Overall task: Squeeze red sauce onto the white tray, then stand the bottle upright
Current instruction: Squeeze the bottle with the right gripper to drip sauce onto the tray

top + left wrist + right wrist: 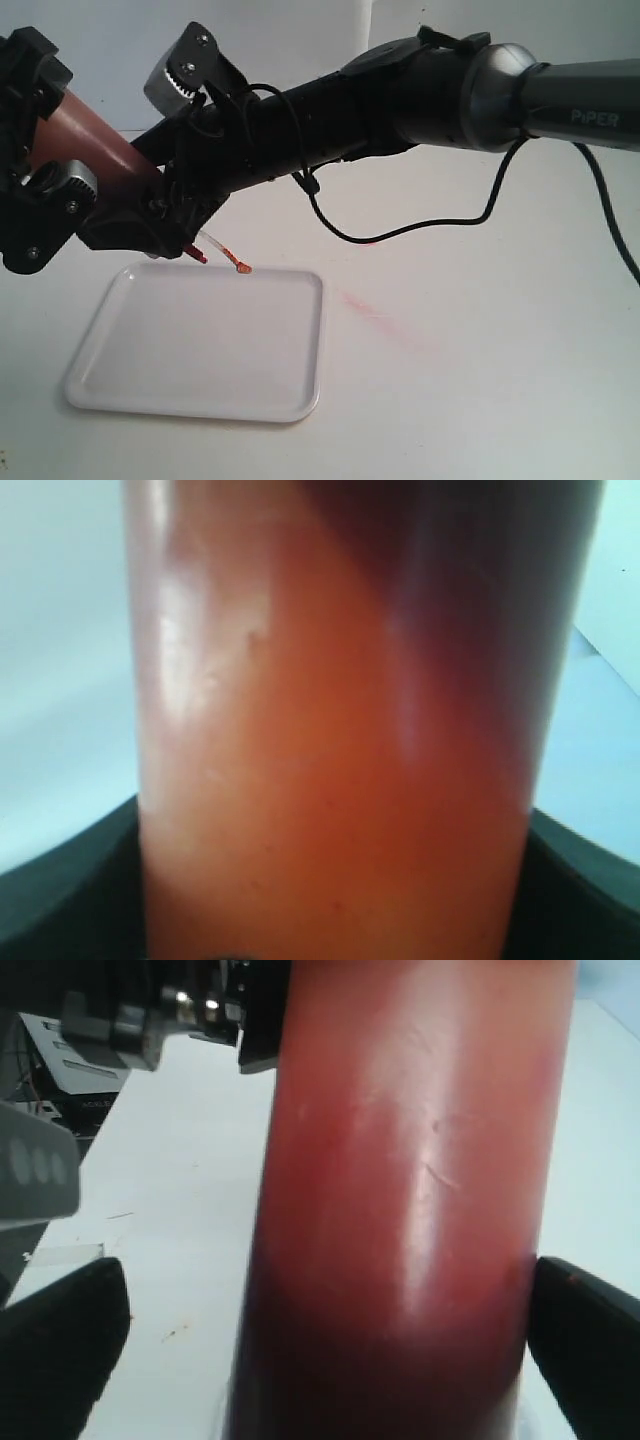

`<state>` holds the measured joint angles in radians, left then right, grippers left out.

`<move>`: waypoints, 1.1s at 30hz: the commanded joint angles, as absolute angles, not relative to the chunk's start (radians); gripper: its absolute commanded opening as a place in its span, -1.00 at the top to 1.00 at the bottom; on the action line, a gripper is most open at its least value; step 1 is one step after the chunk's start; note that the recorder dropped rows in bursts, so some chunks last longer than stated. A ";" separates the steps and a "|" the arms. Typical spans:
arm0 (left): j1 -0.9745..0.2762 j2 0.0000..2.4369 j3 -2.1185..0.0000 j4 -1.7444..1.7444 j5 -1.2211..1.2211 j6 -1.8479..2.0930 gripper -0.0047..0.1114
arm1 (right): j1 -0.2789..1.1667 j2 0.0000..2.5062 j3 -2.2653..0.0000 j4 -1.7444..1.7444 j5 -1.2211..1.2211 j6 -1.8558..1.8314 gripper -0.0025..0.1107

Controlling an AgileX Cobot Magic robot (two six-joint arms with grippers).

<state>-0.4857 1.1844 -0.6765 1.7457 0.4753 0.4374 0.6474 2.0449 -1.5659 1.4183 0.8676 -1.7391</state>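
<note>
The bottle (95, 140) is held tilted above the table, its red-tinted body up at the left and its nozzle (228, 256) slanting down to the far rim of the white tray (200, 345). The nozzle's tip is orange-red. My left gripper (48, 135) is shut on the bottle's upper end. My right gripper (168, 150) reaches across and is open around it near the cap. The bottle (340, 760) fills the left wrist view, and in the right wrist view the bottle (400, 1210) sits between dark fingers (590, 1335). No blob of red sauce shows on the tray.
The right arm (430, 85) spans the top of the exterior view, with a black cable (400, 228) looping below it. A faint pinkish smear (370, 312) marks the table right of the tray. Grey equipment (60, 1070) stands past the table's edge.
</note>
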 commanded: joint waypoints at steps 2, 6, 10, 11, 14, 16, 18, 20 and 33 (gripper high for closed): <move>-0.490 1.177 -0.694 1.744 0.501 0.422 0.92 | 0.667 2.043 -1.573 1.478 0.815 -1.752 -0.79; -0.490 1.177 -0.694 1.744 0.501 0.422 0.92 | 0.667 2.043 -1.573 1.496 0.815 -1.720 -0.65; -0.490 1.177 -0.694 1.744 0.501 0.422 0.92 | 0.667 2.052 -1.573 1.465 0.824 -1.720 -0.20; -0.490 1.177 -0.694 1.744 0.501 0.422 0.92 | 0.669 2.052 -1.573 1.461 0.827 -1.720 -0.05; -0.490 1.177 -0.694 1.744 0.501 0.422 0.92 | 0.669 2.057 -1.573 1.423 0.823 -1.720 0.49; -0.490 1.177 -0.694 1.744 0.501 0.422 0.92 | 0.669 2.061 -1.573 1.423 0.823 -1.720 0.95; -0.490 1.177 -0.694 1.744 0.501 0.422 0.92 | 0.669 2.067 -1.573 1.432 0.823 -1.714 0.96; -0.490 1.177 -0.694 1.744 0.501 0.422 0.92 | 0.669 2.066 -1.573 1.432 0.823 -1.714 0.96; -0.490 1.177 -0.694 1.744 0.505 0.422 0.92 | 0.669 2.066 -1.573 1.477 0.824 -1.714 0.96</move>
<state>-0.4857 1.1844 -0.6765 1.7328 0.4714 0.4484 0.6665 2.0598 -1.5732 1.4691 0.7983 -1.7177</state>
